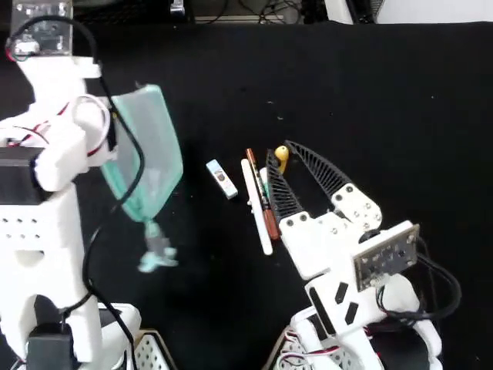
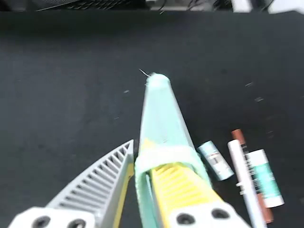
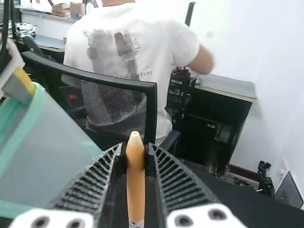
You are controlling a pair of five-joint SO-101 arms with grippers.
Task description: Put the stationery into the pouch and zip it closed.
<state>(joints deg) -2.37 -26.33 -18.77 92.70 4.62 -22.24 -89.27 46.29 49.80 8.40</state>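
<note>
Teal pouch (image 1: 146,150) hangs over the worktop's (image 1: 370,92) left side, pinched in the left gripper (image 2: 137,156) jaws. Right gripper (image 1: 279,156) jaws clamp an orange pen (image 3: 135,171) mid-worktop, beside the loose pens (image 1: 258,202). Risk: the limp pouch mouth probably sags, so the pen snags the rim and drops.

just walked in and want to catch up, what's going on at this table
Two robot arms are partway through packing stationery. The left tool is clamped on a teal mesh pouch, which looks lifted off the black table. The right tool grips a yellow pen that is not yet in the pouch. A white pen, a brown pen and a small blue-and-white stick lie on the table between the arms.
</note>
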